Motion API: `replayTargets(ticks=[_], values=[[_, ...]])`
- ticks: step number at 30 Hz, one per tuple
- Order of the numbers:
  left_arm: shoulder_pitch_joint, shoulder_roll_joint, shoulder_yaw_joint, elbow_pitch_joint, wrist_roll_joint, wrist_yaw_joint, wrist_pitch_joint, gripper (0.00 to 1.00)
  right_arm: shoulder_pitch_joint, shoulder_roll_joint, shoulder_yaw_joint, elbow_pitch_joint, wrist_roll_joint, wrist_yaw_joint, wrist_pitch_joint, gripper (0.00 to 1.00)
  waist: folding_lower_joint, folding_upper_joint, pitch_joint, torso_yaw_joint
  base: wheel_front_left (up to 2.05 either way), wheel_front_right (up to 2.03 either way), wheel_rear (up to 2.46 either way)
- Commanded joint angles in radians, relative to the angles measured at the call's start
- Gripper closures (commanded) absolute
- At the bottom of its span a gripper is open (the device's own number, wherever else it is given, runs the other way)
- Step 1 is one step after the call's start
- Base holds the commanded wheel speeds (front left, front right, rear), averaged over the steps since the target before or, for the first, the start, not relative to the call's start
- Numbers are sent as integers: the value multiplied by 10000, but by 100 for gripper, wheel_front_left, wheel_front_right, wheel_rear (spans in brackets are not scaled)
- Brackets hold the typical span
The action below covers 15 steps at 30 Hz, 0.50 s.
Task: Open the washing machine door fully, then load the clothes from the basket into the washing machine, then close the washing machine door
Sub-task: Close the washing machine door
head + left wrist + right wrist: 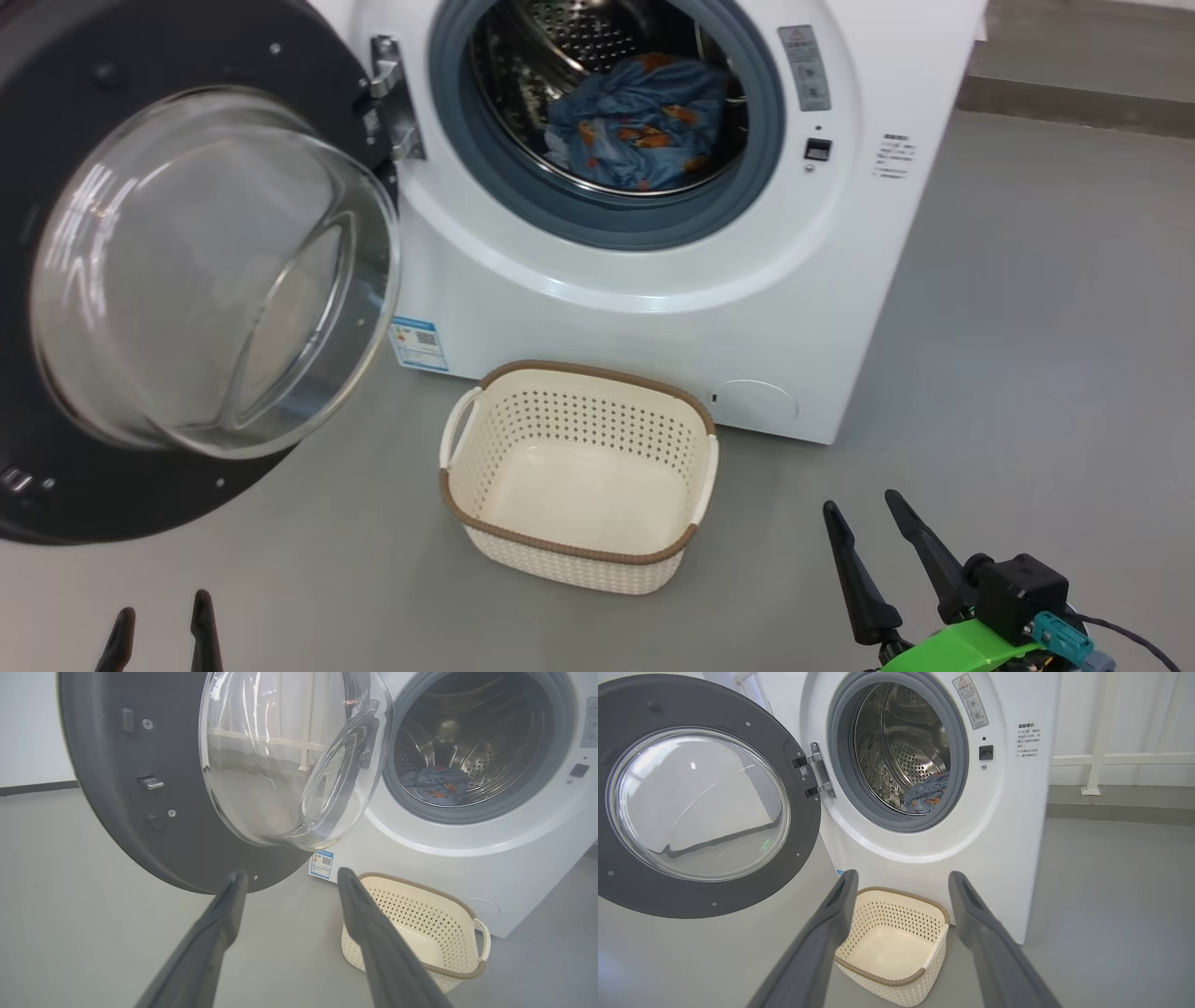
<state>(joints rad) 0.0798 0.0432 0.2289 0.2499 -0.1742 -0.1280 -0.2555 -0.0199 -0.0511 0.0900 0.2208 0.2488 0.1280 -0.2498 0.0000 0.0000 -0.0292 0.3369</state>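
The white washing machine [653, 317] stands with its round black-rimmed door [205, 271] swung wide to the left. Light blue clothes [644, 126] with orange figures lie inside the steel drum, also seen as clothes [437, 784] and clothes [924, 795] in the wrist views. The cream basket [485, 439] sits on the floor before the machine with nothing in it. My left gripper [161, 621] is open at the lower left, below the door. My right gripper [866, 513] is open at the lower right, to the right of the basket. Neither holds anything.
The door [121, 793] reaches far out over the grey floor [1027, 373] on the left. A low ledge [1074, 103] runs behind the machine at the right. A white railing post [1097, 742] stands by the wall to the right.
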Motion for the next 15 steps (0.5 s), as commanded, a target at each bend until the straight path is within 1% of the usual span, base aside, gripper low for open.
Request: replayTargets(ticks=[1,12,15], values=[[-235,104,376,-183,38,-27,-63,0,-186,9,297,-245,9,27,-120,0,0,0,-33,443,0,0,0],[-251,77,675,-161,205,-2,-63,0,-226,9,283,-258,-29,27,-120,0,0,0,-27,1516,0,0,0],[-233,74,764,-186,149,36,-63,0,-306,9,371,-234,-63,27,-120,0,0,0,48,1666,0,0,0]])
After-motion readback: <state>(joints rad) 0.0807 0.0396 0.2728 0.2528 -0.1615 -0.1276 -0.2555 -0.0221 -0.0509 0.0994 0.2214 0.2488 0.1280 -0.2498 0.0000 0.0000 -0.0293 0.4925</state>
